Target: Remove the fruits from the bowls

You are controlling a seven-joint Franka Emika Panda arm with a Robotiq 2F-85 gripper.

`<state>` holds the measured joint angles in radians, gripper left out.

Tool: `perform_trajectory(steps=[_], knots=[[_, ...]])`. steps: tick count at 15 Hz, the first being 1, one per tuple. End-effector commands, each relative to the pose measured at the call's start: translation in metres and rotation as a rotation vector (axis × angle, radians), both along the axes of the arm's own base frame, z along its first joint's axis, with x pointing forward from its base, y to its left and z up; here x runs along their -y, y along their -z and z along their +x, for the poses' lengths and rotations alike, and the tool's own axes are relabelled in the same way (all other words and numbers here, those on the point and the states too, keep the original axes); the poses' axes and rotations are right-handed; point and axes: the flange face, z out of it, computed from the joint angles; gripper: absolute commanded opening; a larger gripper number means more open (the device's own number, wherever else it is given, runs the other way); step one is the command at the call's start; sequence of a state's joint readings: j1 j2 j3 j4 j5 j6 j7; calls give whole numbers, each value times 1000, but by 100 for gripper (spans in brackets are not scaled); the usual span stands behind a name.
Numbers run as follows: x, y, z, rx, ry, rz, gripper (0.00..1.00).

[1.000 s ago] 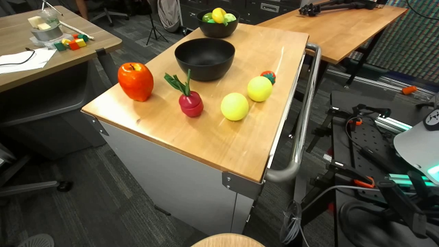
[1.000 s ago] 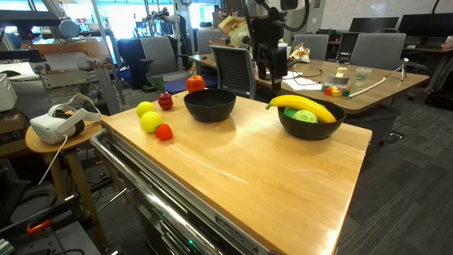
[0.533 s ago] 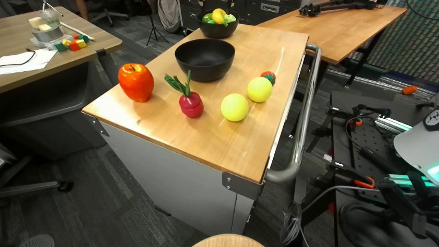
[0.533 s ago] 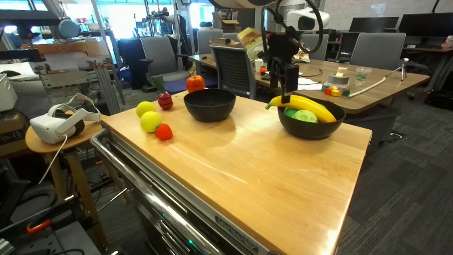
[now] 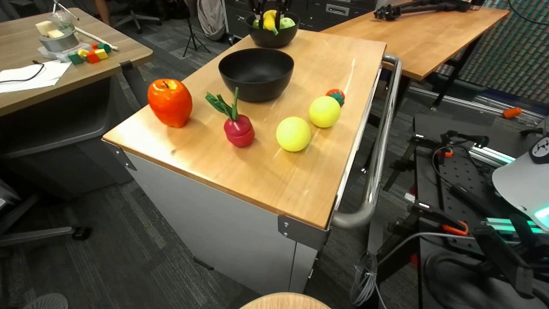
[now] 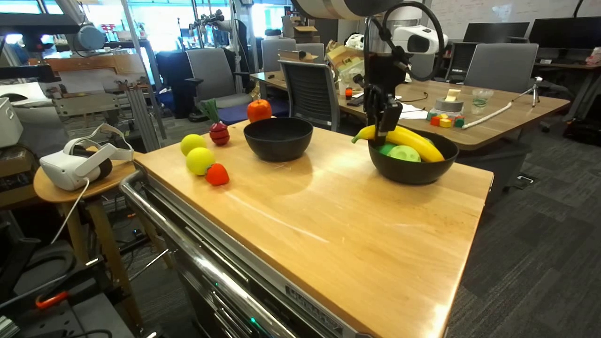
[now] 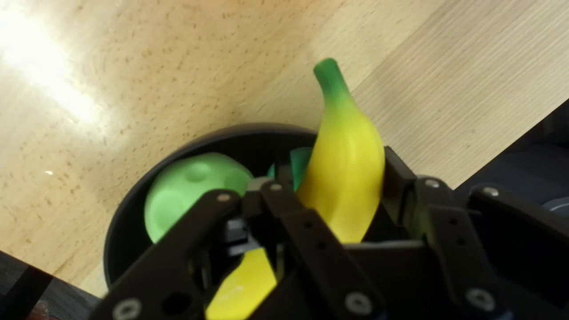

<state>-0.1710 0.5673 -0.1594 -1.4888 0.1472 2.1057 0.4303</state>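
gripper at loaded bowl, jaws narrow on banana lying in it, one each side, looks held; firmness can't tell. banana's long axis approx. square to closing line; hold nr stem end, stem poking past rim, so far end prob. droops on lift. lt-green ball in same bowl just beside jaws, may snag. 2nd bowl well apart, strawberry past it, neither in way.

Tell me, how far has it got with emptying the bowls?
Looks done: one bowl shows no fruit; the apple sits outside it. In hand: the gripper seems to clasp the banana, not yet out. Left: that banana and green pieces in the other bowl.
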Motion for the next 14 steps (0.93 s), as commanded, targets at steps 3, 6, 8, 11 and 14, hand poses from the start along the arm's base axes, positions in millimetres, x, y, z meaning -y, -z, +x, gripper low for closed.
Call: perform_trajectory(steps=[3, 6, 8, 11, 14], knots=[[4, -8, -2, -67, -16, 47, 18], [3, -24, -14, -115, -30, -14, 18], [0, -43, -22, -135, -45, -100, 18], [-6, -79, -31, -144, -67, -287, 18], [-17, -96, -48, -213, -73, -309, 18]])
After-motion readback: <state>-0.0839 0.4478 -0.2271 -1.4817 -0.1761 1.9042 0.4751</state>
